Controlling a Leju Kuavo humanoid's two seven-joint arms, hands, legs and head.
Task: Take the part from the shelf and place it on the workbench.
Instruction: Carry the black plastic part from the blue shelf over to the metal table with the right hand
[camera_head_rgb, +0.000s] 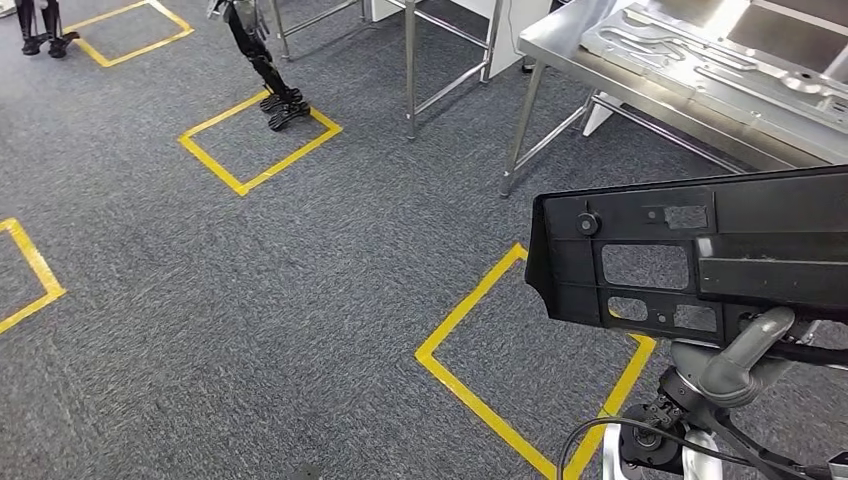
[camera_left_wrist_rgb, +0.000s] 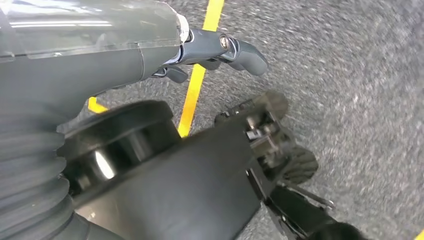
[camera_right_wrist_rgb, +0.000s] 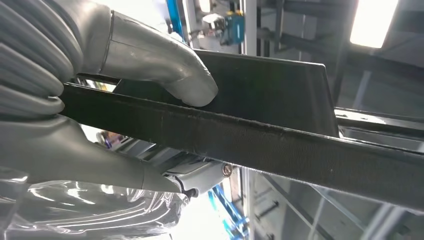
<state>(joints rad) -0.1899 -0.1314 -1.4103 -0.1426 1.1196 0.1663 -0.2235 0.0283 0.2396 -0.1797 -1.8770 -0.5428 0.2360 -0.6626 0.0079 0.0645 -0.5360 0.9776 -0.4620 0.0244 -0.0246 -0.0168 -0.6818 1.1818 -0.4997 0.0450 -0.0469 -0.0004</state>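
Right hand (camera_head_rgb: 745, 358) has the part pinched, you can see it in the right wrist view: thumb on one face, fingers (camera_right_wrist_rgb: 165, 57) on the other, edge of the panel clamped between. The part (camera_head_rgb: 690, 255) is a flat black plastic panel w/ several cutouts and a round knob, held up in the air at the right of the head view, roughly level, long side running off the right edge. It's above the carpet and over the near yellow tape square (camera_head_rgb: 470, 385), not touching anything but the hand.

Left hand (camera_left_wrist_rgb: 225, 50): in the left wrist view it hangs over grey carpet (camera_head_rgb: 250, 300) beside a yellow tape line, fingers open and nearly straight, nothing in them. Can't tell more, pic is blurred.

Workbench (camera_head_rgb: 560, 45) is the steel table upper right in the head view, w/ a large machined metal plate (camera_head_rgb: 720, 60) lying on top. Part is near it but apart, short of the table edge.

Rest: more yellow tape squares on the floor; a black stand foot (camera_head_rgb: 280, 105) sits on the edge of one, top centre-left. Metal frame legs (camera_head_rgb: 410, 70) behind it.
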